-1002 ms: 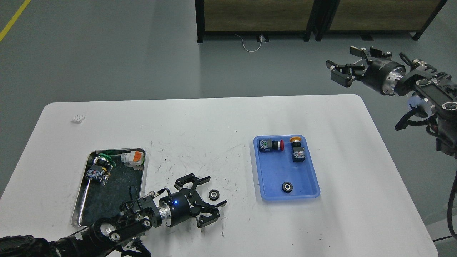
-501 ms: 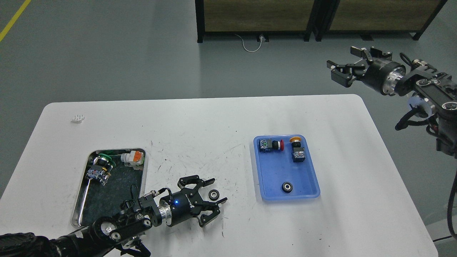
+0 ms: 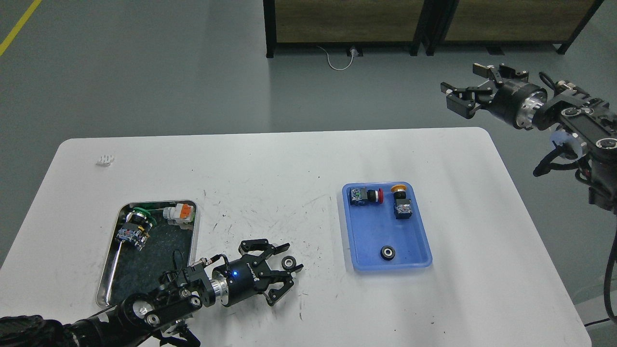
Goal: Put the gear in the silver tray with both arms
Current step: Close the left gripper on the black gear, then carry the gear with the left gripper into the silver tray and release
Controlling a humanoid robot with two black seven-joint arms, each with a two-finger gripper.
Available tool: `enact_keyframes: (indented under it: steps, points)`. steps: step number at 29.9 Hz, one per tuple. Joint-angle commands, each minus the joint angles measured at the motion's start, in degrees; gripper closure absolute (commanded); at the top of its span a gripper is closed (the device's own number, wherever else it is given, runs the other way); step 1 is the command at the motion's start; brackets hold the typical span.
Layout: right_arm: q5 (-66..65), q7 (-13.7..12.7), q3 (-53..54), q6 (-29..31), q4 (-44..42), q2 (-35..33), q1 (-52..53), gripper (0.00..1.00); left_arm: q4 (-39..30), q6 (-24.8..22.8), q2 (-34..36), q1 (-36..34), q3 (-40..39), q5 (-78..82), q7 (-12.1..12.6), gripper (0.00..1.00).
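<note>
A small black gear (image 3: 288, 262) lies on the white table (image 3: 289, 168) between the fingers of my left gripper (image 3: 291, 257), which is low over the table with its jaws closing around the gear. The silver tray (image 3: 192, 241) lies to the left of it and holds a green button switch (image 3: 136, 225) and an orange-and-white part (image 3: 179, 212). A second black gear (image 3: 387, 252) lies in the blue plastic tray (image 3: 414, 241). My right gripper (image 3: 465, 86) is open and empty, raised high beyond the table's right far corner.
The blue tray also holds a red button switch (image 3: 366, 195) and a yellow button switch (image 3: 401, 202). A small white piece (image 3: 105, 159) lies at the far left of the table. Wooden cabinets (image 3: 347, 21) stand on the floor behind.
My left gripper has narrowed its jaws around the gear on the table. The right arm has barely moved.
</note>
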Motion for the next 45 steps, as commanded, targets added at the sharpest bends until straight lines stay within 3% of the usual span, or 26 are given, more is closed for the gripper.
enact_keyframes:
  steps: [1, 8, 30, 40, 45]
  points:
    - [-0.09, 0.00, -0.08, 0.00, 0.00, 0.00, 0.00, 0.14, 0.02, -0.03, 0.00, -0.27, 0.11, 0.00, -0.04, 0.53]
    - [-0.17, 0.00, -0.08, 0.00, -0.08, 0.00, 0.00, 0.14, 0.02, 0.06, 0.00, -0.19, 0.19, 0.09, -0.04, 0.61]
    - [-0.17, 0.00, -0.08, 0.00, -0.35, 0.00, 0.26, 0.14, 0.02, 0.23, 0.09, 0.34, 1.78, 0.09, -0.04, 0.56]
    - [-0.17, 0.00, -0.08, 0.00, -0.35, 0.00, 0.26, 0.14, 0.02, 0.32, 0.61, 0.34, 1.86, 0.09, 0.05, 0.70]
    - [-0.17, 0.00, -0.08, 0.00, -0.35, 0.00, 0.35, 0.14, -0.77, 0.41, 1.05, -0.27, 0.72, -0.09, 0.49, 0.70]
